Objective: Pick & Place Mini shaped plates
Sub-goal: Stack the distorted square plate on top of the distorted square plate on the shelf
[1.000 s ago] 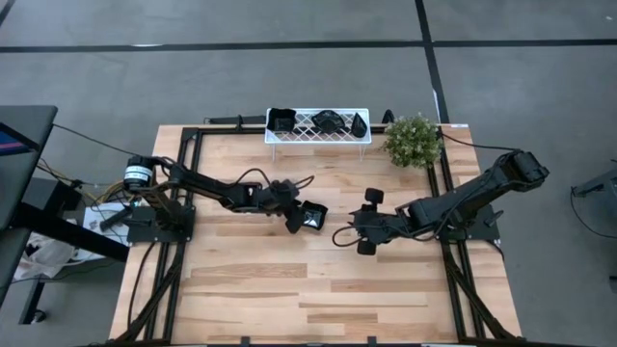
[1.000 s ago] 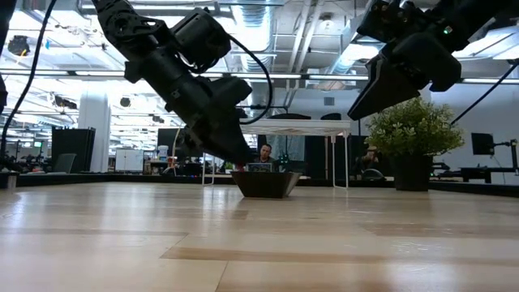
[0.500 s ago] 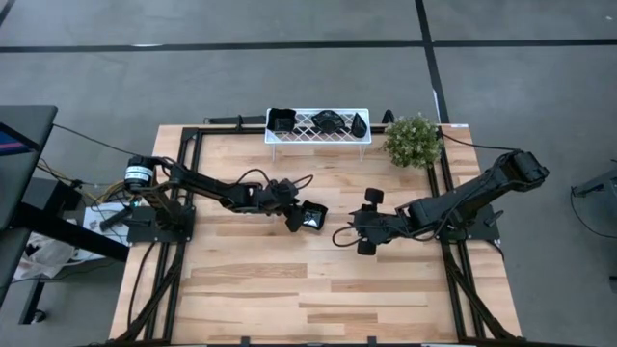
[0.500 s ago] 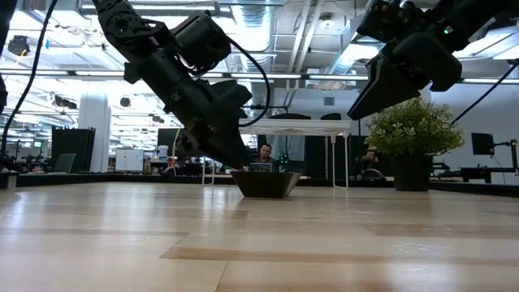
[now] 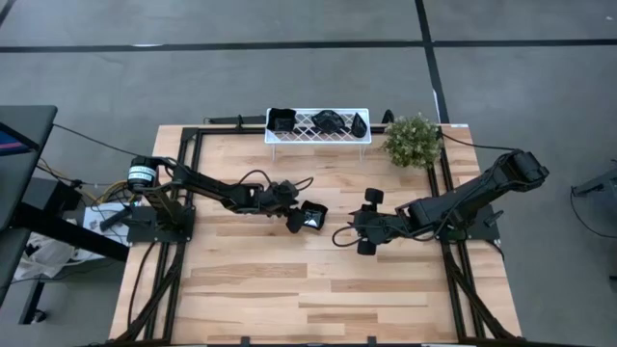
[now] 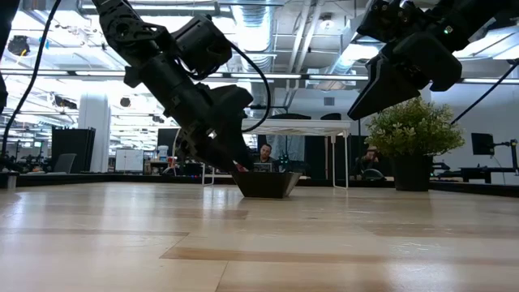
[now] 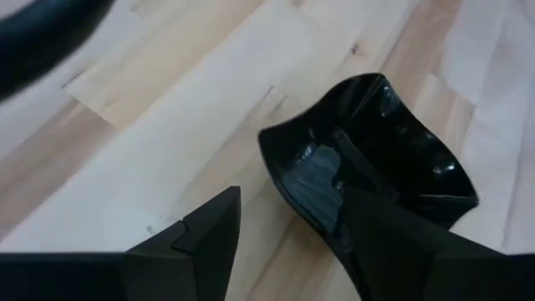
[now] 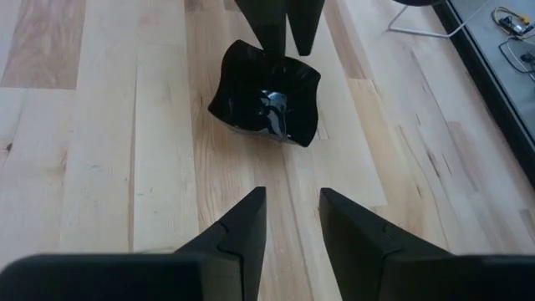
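A glossy black square mini plate rests by its base on the wooden table near the centre. My left gripper is open at the plate's left rim, low over the table. My right gripper is open and hangs clear of the table to the plate's right, pointing at it. Three more black plates sit on the white lattice rack at the far edge. My left gripper slants down at the plate from the table's left. One finger is over the plate's inside and the other is outside its left wall. A gap shows beside the wall, and I cannot tell whether either finger touches it.
A green potted plant stands at the far right, beside the rack. Black frame rails run along the table's left, right and far sides. Bare wood lies toward the near edge.
My left gripper has eased slightly lower toward the plate. The plate has stayed where it was on the table.
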